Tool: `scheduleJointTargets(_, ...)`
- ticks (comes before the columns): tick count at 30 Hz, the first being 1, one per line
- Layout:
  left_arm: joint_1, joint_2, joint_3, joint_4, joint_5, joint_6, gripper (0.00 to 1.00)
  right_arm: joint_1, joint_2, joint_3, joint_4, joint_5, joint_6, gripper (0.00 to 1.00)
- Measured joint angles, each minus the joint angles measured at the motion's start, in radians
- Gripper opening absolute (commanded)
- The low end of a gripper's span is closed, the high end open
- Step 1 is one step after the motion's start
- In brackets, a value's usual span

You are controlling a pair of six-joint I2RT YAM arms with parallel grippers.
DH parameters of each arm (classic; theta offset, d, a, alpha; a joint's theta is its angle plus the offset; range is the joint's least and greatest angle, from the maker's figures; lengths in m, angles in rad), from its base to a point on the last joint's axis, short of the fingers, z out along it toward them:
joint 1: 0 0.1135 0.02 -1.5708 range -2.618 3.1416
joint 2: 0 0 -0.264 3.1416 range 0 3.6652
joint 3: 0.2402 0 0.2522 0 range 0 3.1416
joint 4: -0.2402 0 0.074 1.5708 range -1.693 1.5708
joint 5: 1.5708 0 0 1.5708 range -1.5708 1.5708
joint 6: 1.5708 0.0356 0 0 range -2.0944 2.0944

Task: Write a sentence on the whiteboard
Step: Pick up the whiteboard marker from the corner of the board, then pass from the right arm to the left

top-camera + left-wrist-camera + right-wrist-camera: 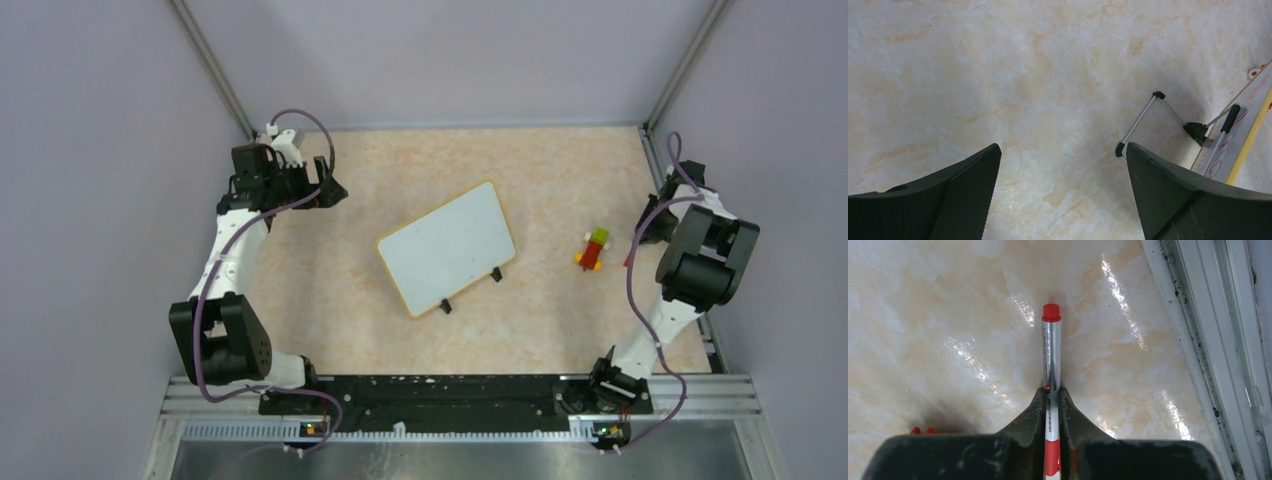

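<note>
Seen from above, the whiteboard is propped up at a slant near the middle of the beige marbled tabletop, turned at an angle; its yellow-orange rim is framing a white face that is looking blank from this height; two black clip feet are sticking out from the long edge nearer the arms; in the left wrist view faint red strokes are showing on the board's back, too small to read

The left gripper is hanging over bare tabletop near the far left corner, well apart from the board; its fingers are standing wide apart with nothing between them

The right gripper is sitting by the right edge of the tabletop; its fingers are clamping a marker with a silver barrel and a red cap, the capped end pointing away from the wrist

A small red, yellow and green object is resting on the tabletop between the board and the right gripper
</note>
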Motion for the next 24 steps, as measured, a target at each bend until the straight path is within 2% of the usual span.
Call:
scheduleJointTargets(8, 0.000, 0.000, 0.016, -0.025, -0.013, 0.018, 0.99, 0.002, -0.009, 0.032, -0.064, -0.130, 0.019, 0.00)
scheduleJointTargets(13, 0.000, 0.000, 0.110, -0.073, -0.021, 0.060, 0.99, 0.036, -0.130, 0.102, -0.095, -0.253, 0.045, 0.00)
scheduleJointTargets(20, -0.014, -0.023, 0.343, -0.126, 0.121, 0.084, 0.99, 0.211, -0.423, 0.196, 0.001, -0.438, 0.156, 0.00)
scheduleJointTargets(24, -0.124, -0.044, 0.407, -0.121, 0.186, 0.077, 0.99, 0.343, -0.526, 0.199, 0.093, -0.468, 0.264, 0.00)
